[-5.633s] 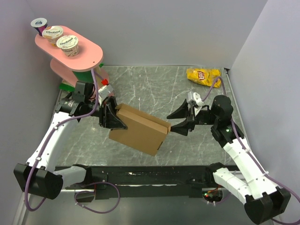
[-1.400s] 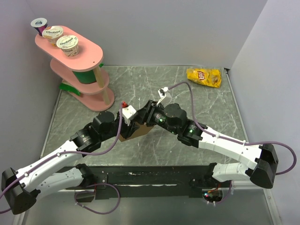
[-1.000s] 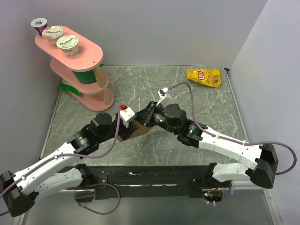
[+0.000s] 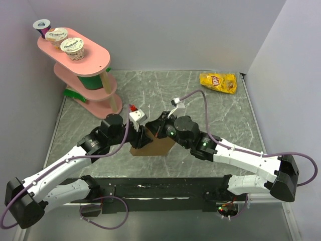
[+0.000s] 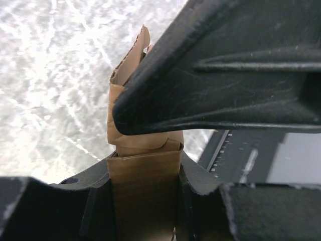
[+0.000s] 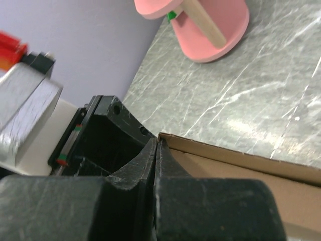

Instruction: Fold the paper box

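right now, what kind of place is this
Likely a robot lab test cell: a table boxed in by plain walls, two arms bolted at its near edge, and props like a pink tiered stand and a chip bag.

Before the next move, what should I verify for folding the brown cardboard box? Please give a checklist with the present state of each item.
1. Left hand holds the brown corrugated cardboard box: ok, cardboard sits between its fingers.
2. Right hand closed: ok, shut tight at the box's edge.
3. Right hand pinching cardboard: cannot tell.
4. Box shape finished: cannot tell, mostly hidden.
5. Yellow chip bag apart from the box: ok, far right corner.
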`<control>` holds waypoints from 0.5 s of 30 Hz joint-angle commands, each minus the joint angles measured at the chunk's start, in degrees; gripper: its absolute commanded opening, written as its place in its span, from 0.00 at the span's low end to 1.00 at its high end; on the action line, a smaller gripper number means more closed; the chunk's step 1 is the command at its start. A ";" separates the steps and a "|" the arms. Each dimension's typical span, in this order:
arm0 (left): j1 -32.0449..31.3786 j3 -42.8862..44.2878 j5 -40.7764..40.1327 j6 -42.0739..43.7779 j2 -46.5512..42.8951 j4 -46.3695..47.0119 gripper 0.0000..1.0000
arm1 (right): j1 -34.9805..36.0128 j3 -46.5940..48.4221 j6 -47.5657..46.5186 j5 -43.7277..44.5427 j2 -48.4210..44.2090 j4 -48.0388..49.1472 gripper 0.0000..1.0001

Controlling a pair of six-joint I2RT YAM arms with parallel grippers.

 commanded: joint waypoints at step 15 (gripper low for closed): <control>5.68 8.10 18.50 -0.75 7.70 -3.44 0.01 | 6.02 2.60 -11.19 2.12 1.00 6.12 0.00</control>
